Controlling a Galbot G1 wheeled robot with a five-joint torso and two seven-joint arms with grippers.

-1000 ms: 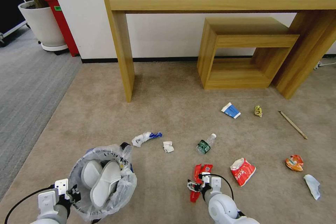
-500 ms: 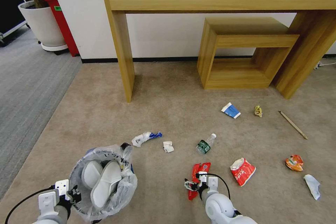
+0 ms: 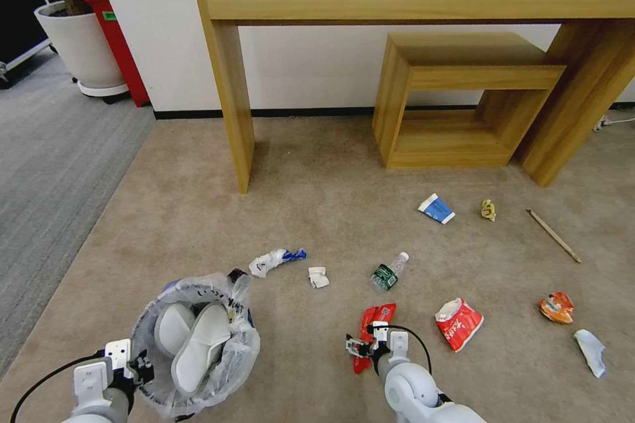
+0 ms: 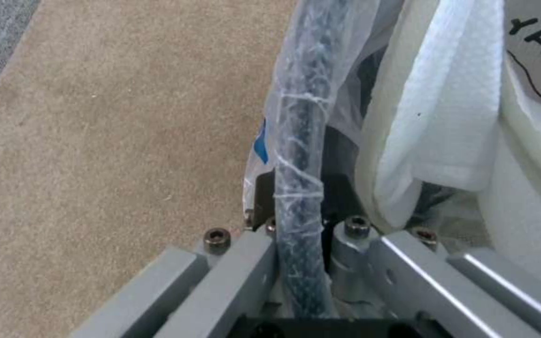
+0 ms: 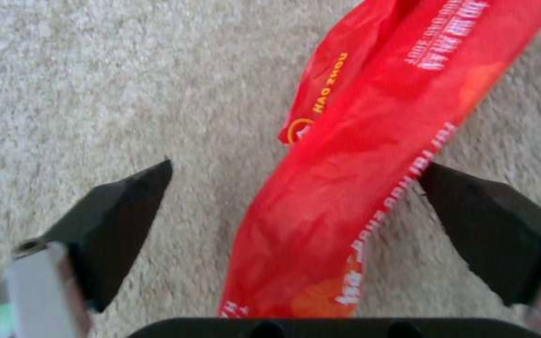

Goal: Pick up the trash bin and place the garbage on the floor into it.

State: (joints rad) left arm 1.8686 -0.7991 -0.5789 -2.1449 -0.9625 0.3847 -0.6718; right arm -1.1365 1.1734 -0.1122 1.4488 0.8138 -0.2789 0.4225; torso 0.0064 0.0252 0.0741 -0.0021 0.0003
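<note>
The trash bin [image 3: 147, 321], lined with a crinkly plastic bag, hangs at the lower left with white slippers [image 3: 198, 344] inside. My left gripper [image 3: 135, 370] is shut on its bagged dark rim [image 4: 298, 155]. My right gripper [image 3: 362, 346] is low over the beige floor [image 3: 311, 211], open, its fingers [image 5: 108, 220] on either side of a long red wrapper [image 5: 371, 159] that lies flat on the carpet [image 3: 374, 317]. More garbage lies around: a green-label bottle [image 3: 388, 272], crumpled paper [image 3: 318, 277], a white-blue wrapper [image 3: 274, 260], a red bag [image 3: 458, 322], a blue-white carton [image 3: 436, 208].
A yellow scrap [image 3: 488, 209], a wooden stick [image 3: 553, 234], an orange wrapper [image 3: 556, 307] and a pale scrap [image 3: 590, 351] lie to the right. A wooden desk [image 3: 238, 112] and low shelf [image 3: 456, 99] stand ahead. Grey carpet [image 3: 53, 158], a planter and a red bin are at far left.
My right gripper has shifted slightly left and away from me with the red wrapper, staying open. The left gripper and the bin have held still.
</note>
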